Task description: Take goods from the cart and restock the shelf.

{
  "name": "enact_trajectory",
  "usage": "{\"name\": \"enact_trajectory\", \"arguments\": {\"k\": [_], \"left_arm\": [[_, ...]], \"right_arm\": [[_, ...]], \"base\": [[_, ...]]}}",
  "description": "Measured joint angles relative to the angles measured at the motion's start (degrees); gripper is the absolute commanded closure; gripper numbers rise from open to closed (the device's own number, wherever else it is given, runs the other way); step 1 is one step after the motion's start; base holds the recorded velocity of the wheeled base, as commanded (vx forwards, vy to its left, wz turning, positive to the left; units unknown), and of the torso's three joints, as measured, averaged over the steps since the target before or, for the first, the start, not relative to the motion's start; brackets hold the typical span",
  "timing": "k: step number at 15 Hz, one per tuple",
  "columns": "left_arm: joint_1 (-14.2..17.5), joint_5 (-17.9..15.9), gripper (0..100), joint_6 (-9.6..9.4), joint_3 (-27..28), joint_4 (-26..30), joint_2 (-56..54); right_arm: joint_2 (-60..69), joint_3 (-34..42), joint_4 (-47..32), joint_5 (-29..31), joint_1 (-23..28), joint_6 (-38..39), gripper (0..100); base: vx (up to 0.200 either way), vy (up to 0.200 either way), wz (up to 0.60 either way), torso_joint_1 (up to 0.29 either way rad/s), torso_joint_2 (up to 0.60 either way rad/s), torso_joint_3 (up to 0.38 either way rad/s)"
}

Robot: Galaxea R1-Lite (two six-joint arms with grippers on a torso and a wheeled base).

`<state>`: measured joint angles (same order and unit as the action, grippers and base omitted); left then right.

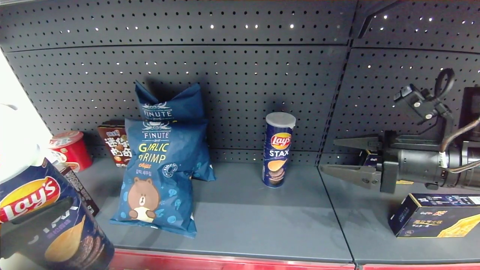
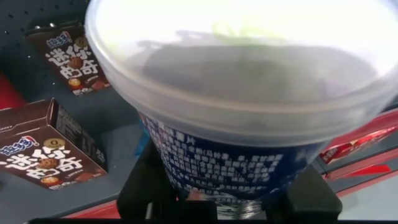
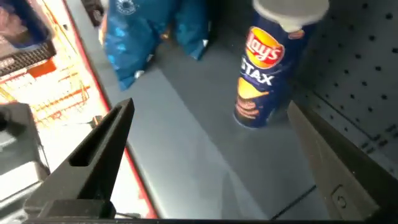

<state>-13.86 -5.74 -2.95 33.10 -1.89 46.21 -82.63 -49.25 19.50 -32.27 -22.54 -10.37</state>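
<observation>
- We see the left gripper (image 2: 227, 202), fingers pinching a can (image 2: 249, 93), by the shelf (image 1: 243, 213) front.
- We see the right gripper (image 1: 327, 155), fingers spread, over the shelf near a second can (image 1: 278, 150).

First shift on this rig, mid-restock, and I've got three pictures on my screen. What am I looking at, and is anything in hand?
It is a two-armed robot facing a shelf. The wide picture comes from its head, the other two from cameras on each wrist. The left gripper holds a Stax can, lid toward its wrist camera. The right gripper hangs open and empty, pointing toward a second Stax can standing on the shelf beside two blue chip bags.
</observation>
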Motion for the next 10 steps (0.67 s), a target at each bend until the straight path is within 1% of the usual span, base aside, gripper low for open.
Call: {"name": "enact_trajectory", "arguments": {"k": [1,2,4,6,10], "left_arm": [[0.0,0.0,100,0.74,-0.2,0.0,-0.5],[-0.1,-0.1,100,1.10,-0.3,0.1,-0.9],[-0.2,-0.1,100,1.18,-0.3,0.1,-1.6],[-0.7,-0.1,100,1.17,-0.3,0.1,-1.9],[-1.2,-0.1,100,1.18,-0.5,0.2,-2.1]], "right_arm": [[-1.6,-0.1,1.2,-2.7,0.9,-0.8,0],[-3.3,-0.3,2.7,-5.4,1.8,-1.7,0],[-6.9,-1.2,4.8,-8.0,3.0,-2.5,0],[-10.7,-3.3,6.3,-9.0,3.4,-2.8,0],[-15.9,-7.4,6.5,-9.3,4.0,-4.0,0]], "base": [[0.000,0.000,0.00,0.000,0.00,0.000],[0.000,0.000,0.00,0.000,0.00,0.000],[0.000,0.000,0.00,0.000,0.00,0.000],[0.000,0.000,0.00,0.000,0.00,0.000],[0.000,0.000,0.00,0.000,0.00,0.000]]}}
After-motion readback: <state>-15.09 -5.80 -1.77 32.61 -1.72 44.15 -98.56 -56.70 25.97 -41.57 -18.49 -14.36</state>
